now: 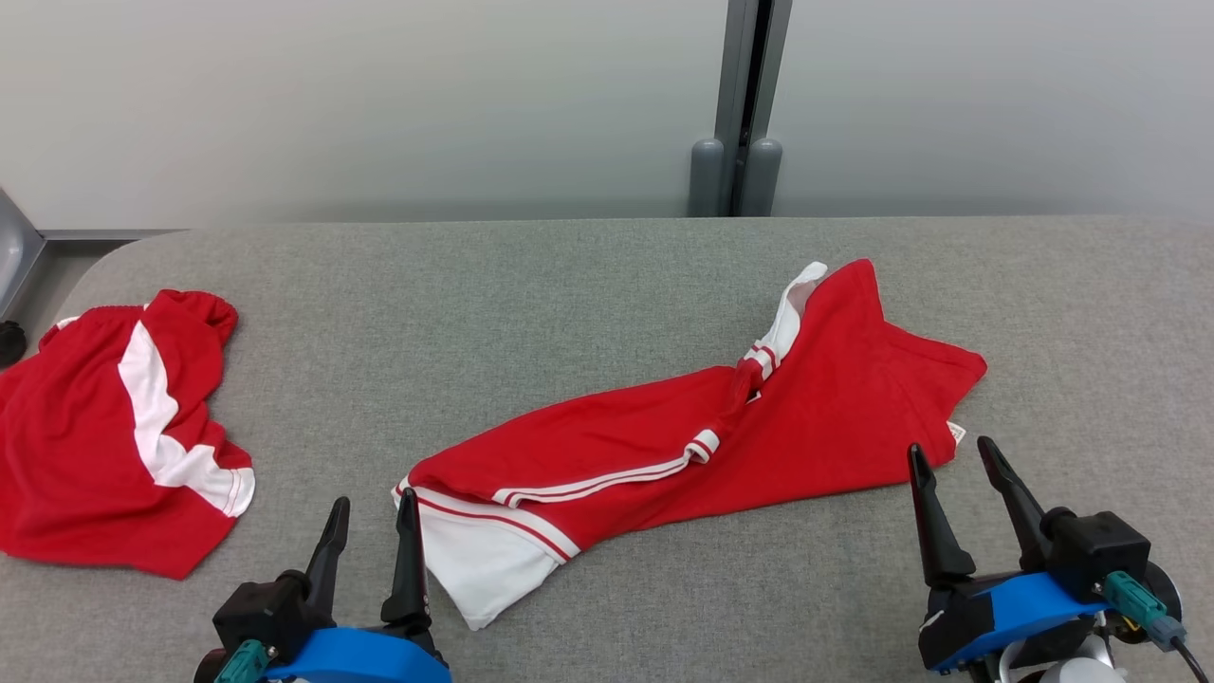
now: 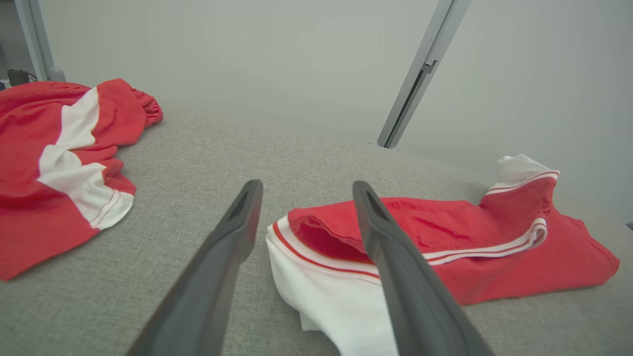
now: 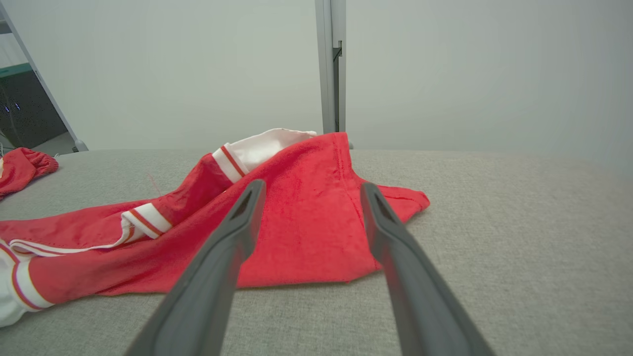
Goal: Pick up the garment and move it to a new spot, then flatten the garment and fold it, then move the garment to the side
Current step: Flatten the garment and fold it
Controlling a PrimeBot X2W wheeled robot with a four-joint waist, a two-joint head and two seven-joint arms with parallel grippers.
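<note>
- Status: the garment [image 1: 721, 446] lies as a long, twisted heap across the middle of the head view. It runs from just left of lower centre up toward the right and is neither flat nor folded.
- Left claw [image 1: 374, 500]: at the lower left of the frame, jaws spread and holding nothing. Its tips stand just beside the garment's white end.
- Right claw [image 1: 949, 446]: at the lower right, jaws likewise spread and empty. Its tips are just beside the garment's red edge, close to a small label [image 1: 956, 433].
- Assessment: no grasp has been made. Whether the garment lies in its first place or in a new spot cannot be told. Flattening, folding and the move to the side all appear outstanding, so the task is judged to be at an early stage.
- Second garment [image 1: 104, 436]: red with a white band, crumpled at the left edge of the frame and well apart from the first. It is judged not to be the piece in hand, since both claws flank the central one.
- Garment material: soft, matt knit cloth. The body is red, with a white panel at the lower-left end and white trim carrying thin red stripes. One banded part stands up at the upper end. In the left wrist view the near edge gapes and shows doubled layers. The cloth looks limp and likely to drape when lifted.
- Desk [image 1: 569, 285]: covered in grey, coarse-woven fabric, with a rounded corner at the upper left. Behind it is a plain pale wall with a grey upright post [image 1: 744, 104].
- Fingers [image 2: 232, 237]: dark, matt and long, tapering to narrow tips.
</note>
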